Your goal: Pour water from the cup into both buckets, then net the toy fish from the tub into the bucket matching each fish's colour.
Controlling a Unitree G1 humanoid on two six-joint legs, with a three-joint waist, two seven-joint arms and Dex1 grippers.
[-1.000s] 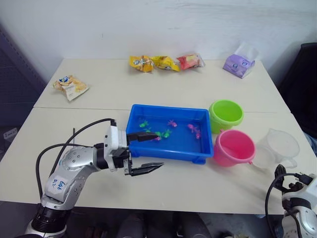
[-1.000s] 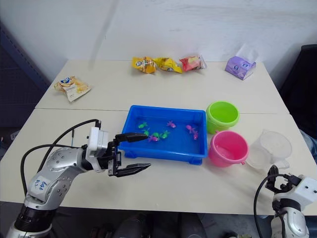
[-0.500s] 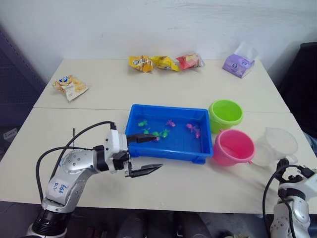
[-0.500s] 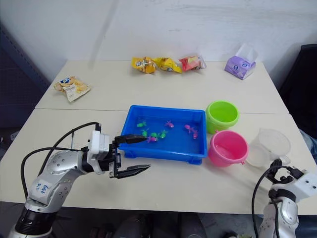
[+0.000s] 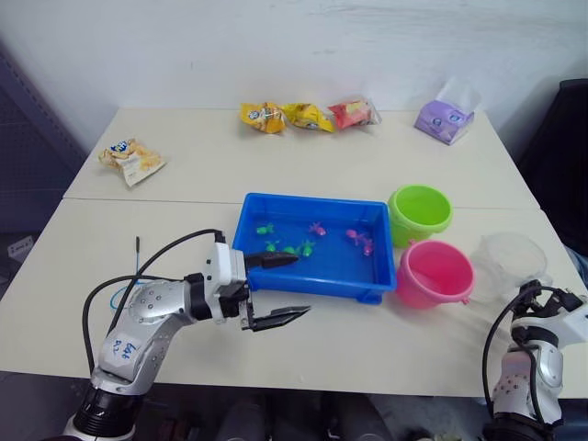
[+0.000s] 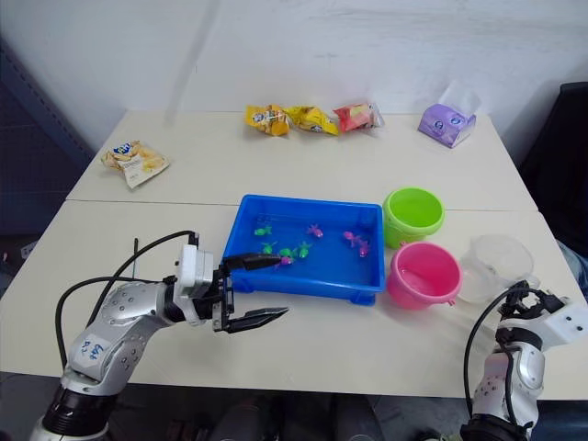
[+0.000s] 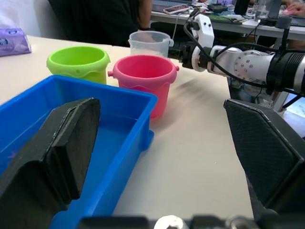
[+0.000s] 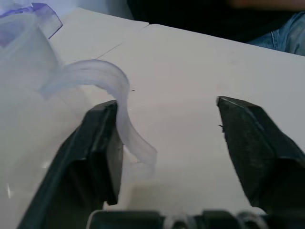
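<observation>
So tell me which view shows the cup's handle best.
The right wrist view: the cup's handle curves close up beside one finger of the open right claw. In the eye views the cup is small and its handle indistinct; the left wrist view shows the cup far off.

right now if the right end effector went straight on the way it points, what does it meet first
Most likely the curved handle of the clear plastic measuring cup: it already sits beside one finger of the open right end effector. Depth is uncertain.

wall (image 5: 303, 46): plain white, behind the table | table (image 5: 230, 165): cream top, seam across its middle | right edge: dark chair (image 5: 565, 156)
</observation>
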